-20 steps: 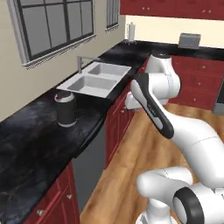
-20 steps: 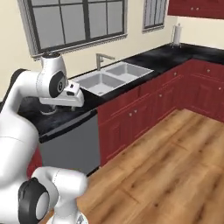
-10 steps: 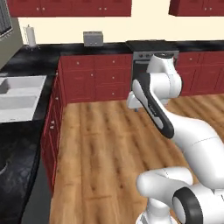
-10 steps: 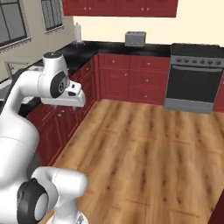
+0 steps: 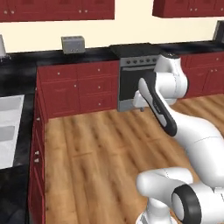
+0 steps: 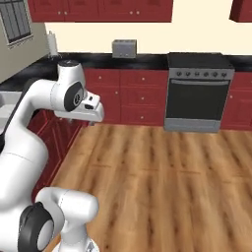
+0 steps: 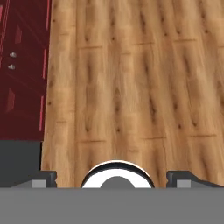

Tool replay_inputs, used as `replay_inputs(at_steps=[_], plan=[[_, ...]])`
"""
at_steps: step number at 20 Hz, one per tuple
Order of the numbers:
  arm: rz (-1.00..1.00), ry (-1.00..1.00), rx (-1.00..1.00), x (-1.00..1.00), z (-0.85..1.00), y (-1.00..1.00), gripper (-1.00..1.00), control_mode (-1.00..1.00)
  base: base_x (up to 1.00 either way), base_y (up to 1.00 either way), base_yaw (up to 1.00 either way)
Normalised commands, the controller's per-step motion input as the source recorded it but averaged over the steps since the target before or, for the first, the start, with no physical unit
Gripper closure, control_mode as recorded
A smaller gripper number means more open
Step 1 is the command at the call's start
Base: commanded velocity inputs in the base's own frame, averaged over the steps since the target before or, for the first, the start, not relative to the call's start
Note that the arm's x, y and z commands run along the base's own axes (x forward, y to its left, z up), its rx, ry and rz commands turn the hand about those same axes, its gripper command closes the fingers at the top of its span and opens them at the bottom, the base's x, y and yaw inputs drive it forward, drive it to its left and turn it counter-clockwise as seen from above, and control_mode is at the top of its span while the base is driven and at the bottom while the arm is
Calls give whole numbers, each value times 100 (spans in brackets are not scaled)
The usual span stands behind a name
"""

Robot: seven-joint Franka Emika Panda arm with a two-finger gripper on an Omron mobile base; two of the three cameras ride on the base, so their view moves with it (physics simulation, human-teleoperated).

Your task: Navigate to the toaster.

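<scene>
The arm is folded up over the base, claw (image 7: 112, 177) pointing down at the wood floor (image 7: 131, 87), fingers spread wide and holding nothing. The toaster (image 5: 73, 44) sits far ahead of the claw on the back counter (image 6: 142, 61), left of the oven (image 6: 198, 93).

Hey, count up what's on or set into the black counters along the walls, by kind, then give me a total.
Small boxy grey-silver toaster: 1
Steel oven range with dark door: 1
White paper towel roll on its stand: 1
Pale sink basin set in the counter: 1
Dark appliance on the counter, far right: 1
Total: 5
</scene>
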Motion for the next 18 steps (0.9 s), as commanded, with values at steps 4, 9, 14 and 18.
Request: replay_inputs(at_steps=[4, 9, 14, 18], plan=[[0, 0, 0, 0, 0, 0, -100, 100, 100, 26, -3], [0, 0, 0, 0, 0, 0, -100, 100, 100, 13, 0], [0, 0, 0, 0, 0, 0, -100, 100, 100, 23, 0], [0, 0, 0, 0, 0, 0, -100, 100, 100, 18, 0]])
